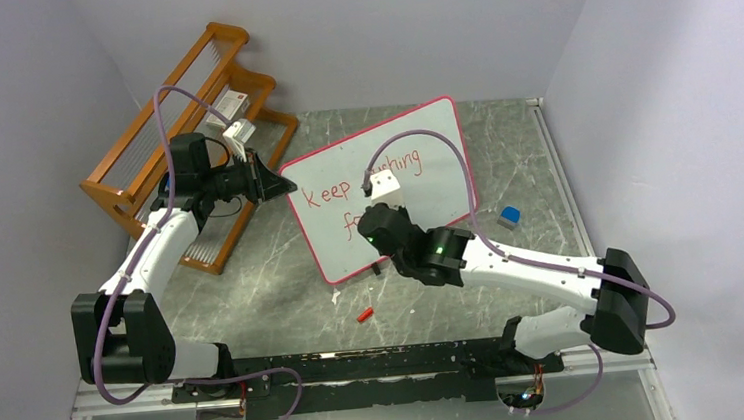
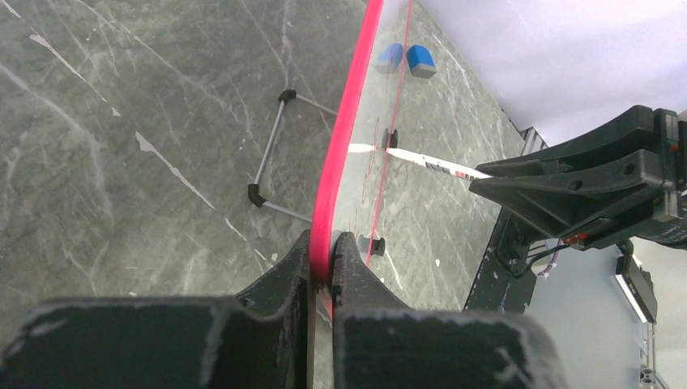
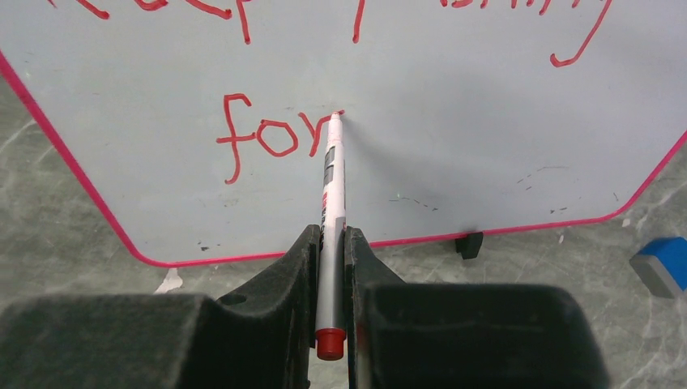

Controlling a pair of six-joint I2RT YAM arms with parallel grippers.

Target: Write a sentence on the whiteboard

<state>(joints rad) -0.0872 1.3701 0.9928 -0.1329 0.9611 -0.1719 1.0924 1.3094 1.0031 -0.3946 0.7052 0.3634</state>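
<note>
At the ten o'clock corner of the table (image 1: pixel 253 280), seen from overhead, a wooden rack (image 1: pixel 183 155) leans by the wall. Just at its three o'clock my left claw (image 2: pixel 322 259) is closed tight on the red rim of the whiteboard (image 1: pixel 436 180), pinching the board's left edge between both fingers. The board sits at the middle of the table toward twelve o'clock, propped on small black feet, one of which (image 3: pixel 468 243) shows under its lower edge, with a thin wire stand (image 2: pixel 271 154) behind it. The sentence (image 1: pixel 346 190) runs across it in red: "Keep pushing" on the upper line, and below it only "for" so far. My right claw (image 3: pixel 330 239) reaches up from the board's six o'clock and is clamped around a marker (image 3: pixel 333 174), red butt end toward my wrist. Its tip points to twelve o'clock and touches the board right at the end of the "r". On the table at the board's six o'clock lies a small red cap (image 1: pixel 364 314). Near the board's lower right corner, at about four o'clock, sits a blue eraser (image 1: pixel 509 217), clear of the board.
</note>
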